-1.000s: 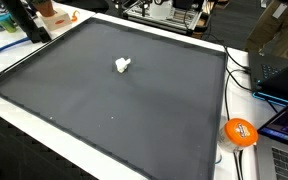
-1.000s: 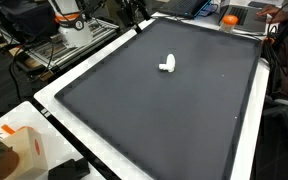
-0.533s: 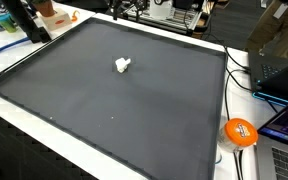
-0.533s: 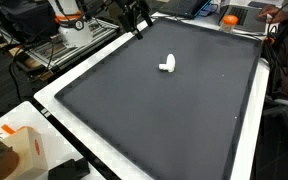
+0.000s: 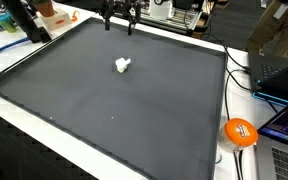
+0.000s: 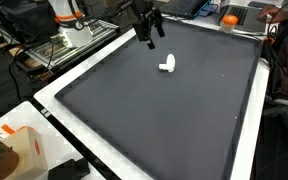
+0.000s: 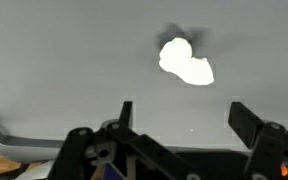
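A small white lumpy object (image 5: 123,66) (image 6: 168,66) lies on the dark grey mat (image 5: 114,110) (image 6: 164,110), seen in both exterior views. My gripper (image 5: 119,24) (image 6: 149,38) hangs in the air over the mat's far edge, short of the object and apart from it. In the wrist view the white object (image 7: 186,60) lies ahead of the gripper (image 7: 184,112), whose two black fingers (image 7: 125,113) stand wide apart with only bare mat between them. The gripper is open and holds nothing.
A clear jar with an orange lid (image 5: 240,132) rests beside the mat near cables and a laptop (image 5: 284,150). Black equipment (image 5: 29,25) and a pale tan box (image 5: 54,15) stand at one corner. A white-and-orange robot arm stands past the mat's white border (image 6: 54,115).
The gripper has come into both exterior views, moving in over the mat's far edge toward the white object. The object has not moved.
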`<state>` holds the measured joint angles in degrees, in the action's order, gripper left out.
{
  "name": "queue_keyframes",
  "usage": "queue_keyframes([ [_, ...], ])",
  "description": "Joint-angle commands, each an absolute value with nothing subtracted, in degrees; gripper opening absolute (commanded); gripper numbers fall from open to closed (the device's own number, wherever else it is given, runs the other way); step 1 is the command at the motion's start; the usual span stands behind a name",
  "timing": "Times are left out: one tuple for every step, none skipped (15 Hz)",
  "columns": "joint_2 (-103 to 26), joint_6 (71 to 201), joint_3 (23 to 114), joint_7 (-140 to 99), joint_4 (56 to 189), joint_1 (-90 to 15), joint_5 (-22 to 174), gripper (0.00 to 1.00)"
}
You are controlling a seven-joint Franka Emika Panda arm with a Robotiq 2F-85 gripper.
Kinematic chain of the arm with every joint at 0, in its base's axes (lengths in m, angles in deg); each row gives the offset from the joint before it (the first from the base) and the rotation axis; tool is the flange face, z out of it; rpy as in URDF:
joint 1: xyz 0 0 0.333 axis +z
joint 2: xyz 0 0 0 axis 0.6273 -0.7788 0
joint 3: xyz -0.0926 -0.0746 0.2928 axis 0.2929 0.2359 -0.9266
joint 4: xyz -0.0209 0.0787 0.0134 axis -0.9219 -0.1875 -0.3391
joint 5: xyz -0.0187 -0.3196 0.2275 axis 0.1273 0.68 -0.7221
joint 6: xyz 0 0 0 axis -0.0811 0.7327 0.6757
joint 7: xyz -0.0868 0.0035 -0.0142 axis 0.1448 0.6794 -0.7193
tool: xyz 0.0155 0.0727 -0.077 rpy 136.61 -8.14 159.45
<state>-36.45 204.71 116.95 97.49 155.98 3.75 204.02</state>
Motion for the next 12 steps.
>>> queue_keyframes([
  [-44.25, 208.14, 117.26, 101.72, 150.42, 4.63, 203.36, 0.96],
  [-46.15, 208.78, 117.03, 102.66, 149.2, 4.88, 203.33, 0.95],
  [-47.81, 209.39, 117.01, 103.54, 148.19, 5.18, 203.49, 0.94],
  [-49.19, 210.06, 116.84, 104.18, 147.3, 5.26, 203.52, 0.91],
  [-50.45, 210.21, 116.57, 104.71, 146.53, 5.2, 203.34, 0.9],
  [-51.45, 210.31, 115.88, 104.8, 145.8, 4.62, 202.75, 0.89],
  [-52.37, 210.4, 115.28, 105.07, 145.05, 4.23, 202.29, 0.88],
  [-53.57, 210.72, 114.99, 105.65, 144.16, 4.17, 202.16, 0.85],
  [-54.6, 211.35, 114.54, 105.98, 143.36, 3.95, 201.91, 0.83],
  [-55.5, 211.54, 114.23, 106.29, 142.59, 3.84, 201.74, 0.83],
  [-56.27, 211.37, 113.83, 106.53, 141.99, 3.54, 201.36, 0.82],
  [-57.34, 211.52, 113.71, 107.03, 141.15, 3.39, 201.13, 0.82],
])
